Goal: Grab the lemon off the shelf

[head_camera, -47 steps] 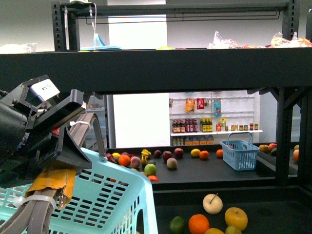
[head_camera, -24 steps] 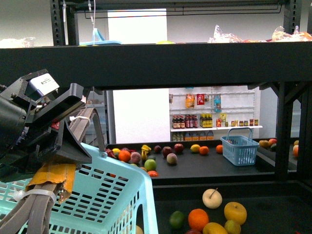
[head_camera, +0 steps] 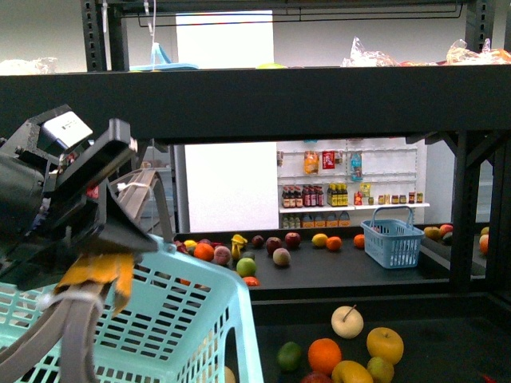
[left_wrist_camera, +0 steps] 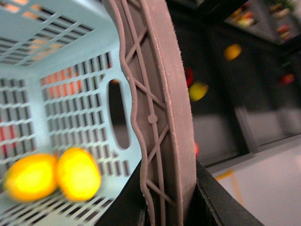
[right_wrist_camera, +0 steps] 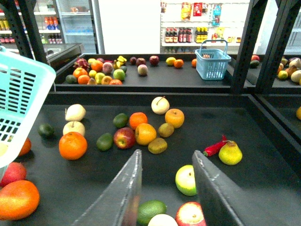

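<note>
Front view, 9 o'clock: left gripper (head_camera: 108,255), black housing, its fingers clamped on the grey ribbed handle (left_wrist_camera: 157,117) of a light-blue slotted plastic basket (head_camera: 172,319) that fills the 7 o'clock corner. Left wrist view: two blurred yellow rounded fruits (left_wrist_camera: 51,176) lie touching each other on the basket floor; lemons or not, cannot tell. Large black metal shelf (head_camera: 263,100): broad tray edge spans 12 o'clock; lower black tray tier (right_wrist_camera: 263,179) carries loose fruit. Front view, 5 o'clock: pale round pear-like fruit (head_camera: 347,321), orange (head_camera: 324,356) and yellow apple (head_camera: 385,345) near one another. Right wrist view: right gripper (right_wrist_camera: 164,188) at 6 o'clock, fingers spread wide, empty, above a green-white apple (right_wrist_camera: 186,180); yellow pear-shaped fruit (right_wrist_camera: 230,153) at 4 o'clock beside a red chilli (right_wrist_camera: 214,147). No certain lemon identified on this tier. Farther back, at 3 o'clock in front view, small blue basket (head_camera: 392,238) on another display.
</note>
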Available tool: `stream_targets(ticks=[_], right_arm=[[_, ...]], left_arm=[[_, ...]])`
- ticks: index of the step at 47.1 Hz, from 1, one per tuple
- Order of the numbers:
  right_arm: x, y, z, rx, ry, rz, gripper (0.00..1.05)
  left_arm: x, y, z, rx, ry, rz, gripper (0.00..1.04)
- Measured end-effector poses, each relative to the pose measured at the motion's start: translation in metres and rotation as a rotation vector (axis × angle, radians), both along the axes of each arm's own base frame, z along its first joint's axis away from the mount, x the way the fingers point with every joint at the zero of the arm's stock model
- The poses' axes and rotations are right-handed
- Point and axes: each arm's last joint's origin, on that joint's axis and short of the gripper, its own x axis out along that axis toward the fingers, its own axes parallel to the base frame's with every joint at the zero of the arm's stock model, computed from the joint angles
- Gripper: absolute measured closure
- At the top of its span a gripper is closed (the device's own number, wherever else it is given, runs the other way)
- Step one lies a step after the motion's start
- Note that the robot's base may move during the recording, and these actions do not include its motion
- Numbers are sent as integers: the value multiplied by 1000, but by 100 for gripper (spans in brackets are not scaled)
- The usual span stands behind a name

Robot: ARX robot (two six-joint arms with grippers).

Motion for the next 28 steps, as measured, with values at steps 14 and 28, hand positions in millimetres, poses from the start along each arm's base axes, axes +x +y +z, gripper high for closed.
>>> stream_targets(ticks=[14,28], right_arm=[[0,0,0,0,-1,0,12],[0,0,0,0,-1,0,8]], left_arm=[[7,9,7,-243,-111,96,90],[19,81,13,-309,-101,572,91]])
